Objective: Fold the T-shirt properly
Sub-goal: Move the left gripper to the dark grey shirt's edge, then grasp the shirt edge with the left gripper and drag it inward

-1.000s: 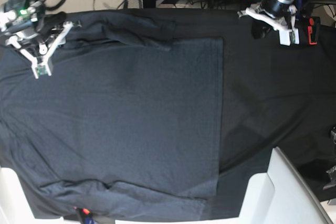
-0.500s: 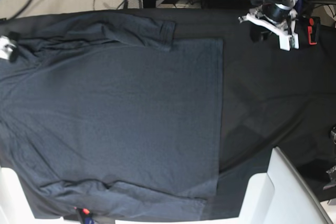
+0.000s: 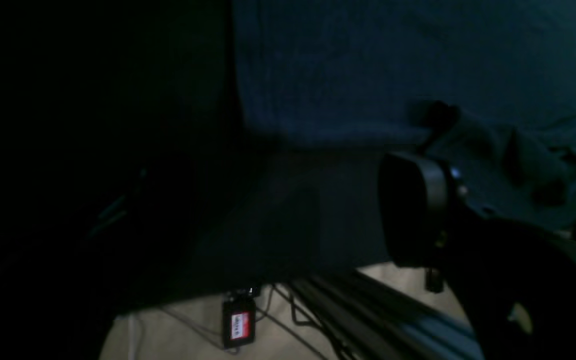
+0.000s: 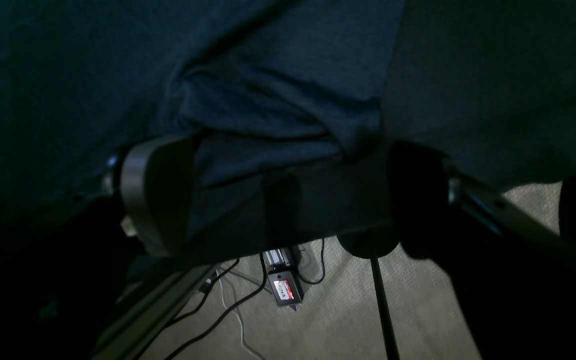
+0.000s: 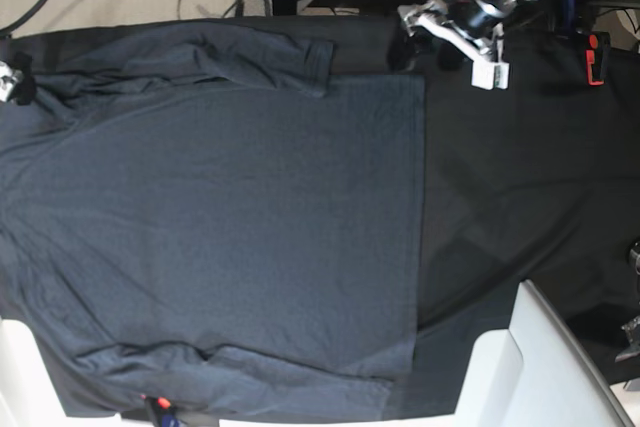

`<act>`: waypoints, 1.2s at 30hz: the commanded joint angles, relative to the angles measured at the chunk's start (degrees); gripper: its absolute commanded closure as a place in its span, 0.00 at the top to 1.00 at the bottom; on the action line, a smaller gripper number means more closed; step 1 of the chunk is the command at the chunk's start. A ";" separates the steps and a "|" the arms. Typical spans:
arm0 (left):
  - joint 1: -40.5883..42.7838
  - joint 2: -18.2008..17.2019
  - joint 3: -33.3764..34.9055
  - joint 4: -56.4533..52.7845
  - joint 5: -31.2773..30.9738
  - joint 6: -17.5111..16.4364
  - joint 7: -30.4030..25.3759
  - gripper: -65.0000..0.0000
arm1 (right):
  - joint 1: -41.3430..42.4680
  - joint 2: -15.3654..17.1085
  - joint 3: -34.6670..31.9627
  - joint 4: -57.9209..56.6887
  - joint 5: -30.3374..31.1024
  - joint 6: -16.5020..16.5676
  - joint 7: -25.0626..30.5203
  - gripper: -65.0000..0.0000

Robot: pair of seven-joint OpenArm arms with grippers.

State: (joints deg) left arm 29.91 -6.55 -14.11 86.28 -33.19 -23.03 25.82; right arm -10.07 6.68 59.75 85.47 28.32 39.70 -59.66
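No fold made: T-shirt (image 5: 230,217) lies flat, spread across worktop (image 5: 520,177), sleeves out. Left gripper (image 5: 455,42) near hem corner, right gripper (image 4: 288,200) over sleeve edge; both jaws spread, empty.

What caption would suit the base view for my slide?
T-shirt spread flat on the black tablecloth, left end effector open near its hem corner, nothing held.
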 commanded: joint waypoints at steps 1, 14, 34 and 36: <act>-0.24 -0.44 -0.09 -0.26 -0.61 -0.40 -0.73 0.85 | 0.18 1.28 0.17 0.90 0.92 0.30 1.07 0.88; -4.99 1.32 3.16 -4.92 -0.52 -0.40 -0.73 0.85 | 1.41 4.88 0.69 -4.37 0.56 0.30 2.74 0.88; 7.76 -0.35 4.39 9.59 -0.26 -0.49 -0.73 0.84 | 2.46 7.43 0.17 -21.60 0.56 0.30 11.79 0.88; 7.32 -0.18 5.71 9.76 -0.35 -0.49 -0.73 0.84 | 2.46 7.87 0.17 -23.45 0.56 0.30 13.11 0.88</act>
State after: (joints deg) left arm 36.80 -6.17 -8.10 95.35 -33.06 -23.18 25.98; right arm -7.64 13.30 59.75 61.41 28.14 39.55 -47.24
